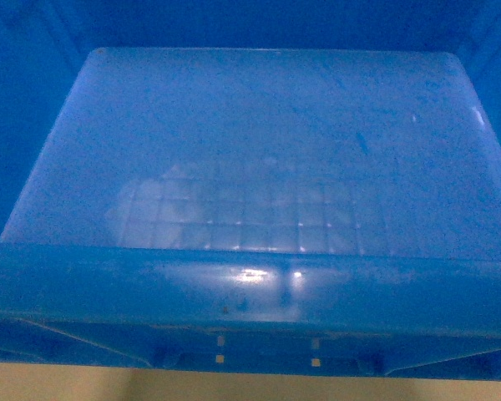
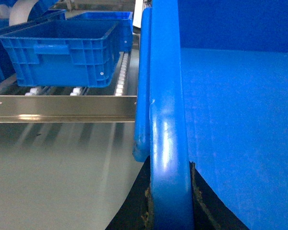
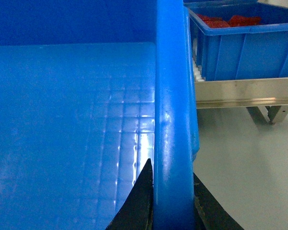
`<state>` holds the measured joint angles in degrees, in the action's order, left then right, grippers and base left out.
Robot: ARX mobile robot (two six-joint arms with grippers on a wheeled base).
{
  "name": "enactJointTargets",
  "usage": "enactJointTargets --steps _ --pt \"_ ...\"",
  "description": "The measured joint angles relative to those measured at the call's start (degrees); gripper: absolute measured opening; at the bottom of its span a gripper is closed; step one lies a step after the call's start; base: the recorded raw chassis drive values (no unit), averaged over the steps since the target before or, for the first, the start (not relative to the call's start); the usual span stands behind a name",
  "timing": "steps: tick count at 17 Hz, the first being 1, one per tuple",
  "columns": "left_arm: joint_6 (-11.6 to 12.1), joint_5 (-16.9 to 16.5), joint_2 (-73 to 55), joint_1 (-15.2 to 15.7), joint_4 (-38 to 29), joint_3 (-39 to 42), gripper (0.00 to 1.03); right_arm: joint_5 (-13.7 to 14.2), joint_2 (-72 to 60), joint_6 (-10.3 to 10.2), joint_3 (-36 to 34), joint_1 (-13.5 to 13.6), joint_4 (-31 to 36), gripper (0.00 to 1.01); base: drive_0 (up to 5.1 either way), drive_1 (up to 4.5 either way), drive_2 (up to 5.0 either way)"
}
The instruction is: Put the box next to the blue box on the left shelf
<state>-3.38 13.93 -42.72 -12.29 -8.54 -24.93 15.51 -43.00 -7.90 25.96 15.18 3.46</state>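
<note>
Both grippers clamped on the box (image 1: 259, 150), one per side wall. Left gripper (image 2: 169, 201): dark fingers (image 2: 134, 211) straddle the rolled rim, one outside, one inside the crate. Right gripper (image 3: 173, 201): same, black fingers (image 3: 137, 206) on either side of the rim at the opposite wall.

Box fills the whole head view: open top, smooth floor with faint grid pattern and glare, near rim across the bottom of frame. It sits up between the arms, pale floor (image 2: 53, 182) visible below it in both wrist views.

Left shelf (image 2: 120, 79) is ahead of the box's left side: white rollers on metal rails behind a steel front rail (image 2: 62, 108). Blue box (image 2: 62, 52) rests on those rollers, well apart from the held box.

Right side: another blue crate (image 3: 245, 45) with red contents (image 3: 230, 20) on a steel-railed rack (image 3: 245, 93).
</note>
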Motion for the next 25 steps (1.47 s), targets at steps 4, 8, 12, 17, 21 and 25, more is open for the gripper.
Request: enactJointTargets --steps 4,8,12,17,21,25 --pt "-0.02 0.00 0.00 0.00 0.35 0.09 0.09 -0.04 0.00 0.00 -0.11 0.00 -0.31 0.08 0.0 0.00 0.0" --pt "0.02 0.00 0.00 0.00 0.00 0.09 0.09 -0.04 0.00 0.00 -0.11 0.00 -0.04 0.08 0.0 0.00 0.0" --pt "0.02 0.00 0.00 0.00 -0.02 0.09 0.09 -0.04 0.00 0.00 -0.11 0.00 -0.04 0.08 0.0 0.00 0.0" --pt "0.00 0.00 0.11 0.00 -0.04 0.09 0.09 -0.04 0.11 0.00 -0.11 0.00 0.00 0.08 0.0 0.00 0.0" --pt "0.00 0.00 0.09 0.00 -0.04 0.09 0.09 -0.04 0.09 0.00 -0.11 0.00 -0.04 0.08 0.0 0.00 0.0" --pt "0.00 0.00 0.09 0.00 0.00 0.09 0.09 -0.04 0.02 0.00 -0.11 0.00 -0.04 0.08 0.1 3.11 -2.9"
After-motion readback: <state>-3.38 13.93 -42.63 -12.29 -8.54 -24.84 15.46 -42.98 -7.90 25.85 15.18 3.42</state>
